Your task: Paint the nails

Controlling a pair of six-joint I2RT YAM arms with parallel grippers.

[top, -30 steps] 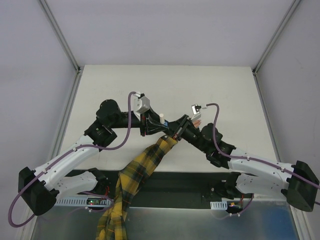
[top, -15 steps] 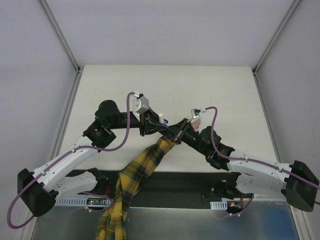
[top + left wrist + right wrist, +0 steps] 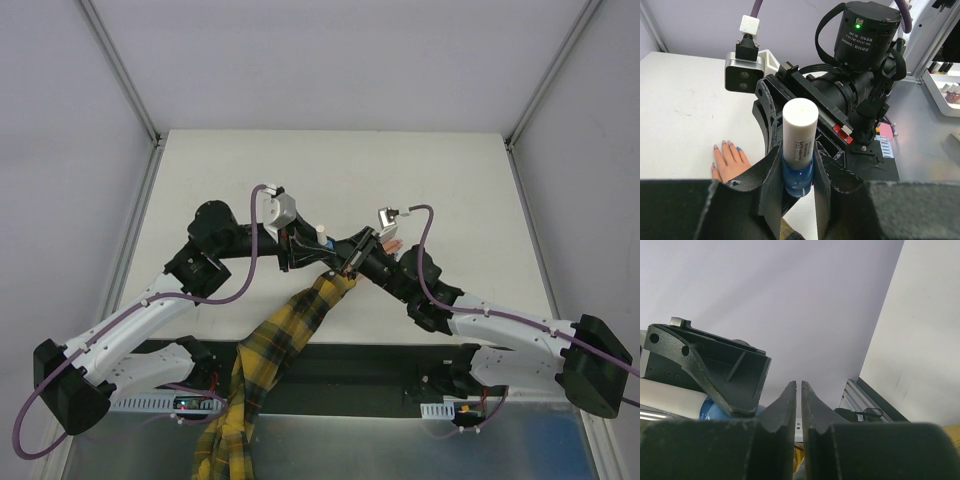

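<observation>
A small blue polish bottle point(image 3: 799, 172) with a tall white cap point(image 3: 800, 127) stands upright between the jaws of my left gripper point(image 3: 798, 161), which is shut on it. From above, that gripper point(image 3: 316, 248) hangs over the table's middle. The peach hand point(image 3: 731, 164) lies flat on the table at the left, with pale nails point(image 3: 723, 143) and one light blue nail point(image 3: 738, 148). From above, the hand point(image 3: 393, 246) shows only partly behind my right arm, and its yellow plaid sleeve point(image 3: 290, 325) runs toward the near edge. My right gripper point(image 3: 799, 386) is shut and holds nothing, close beside the left one point(image 3: 715, 367).
The white table point(image 3: 450, 180) is bounded by metal rails point(image 3: 135, 240) and grey walls. My right arm's wrist camera point(image 3: 744, 75) and motor housing point(image 3: 865, 35) loom just behind the bottle. A rack of small bottles point(image 3: 950, 90) sits off the table at the far right.
My right gripper has barely moved, still close to the left gripper and the bottle. The left gripper and its bottle have hardly moved.
</observation>
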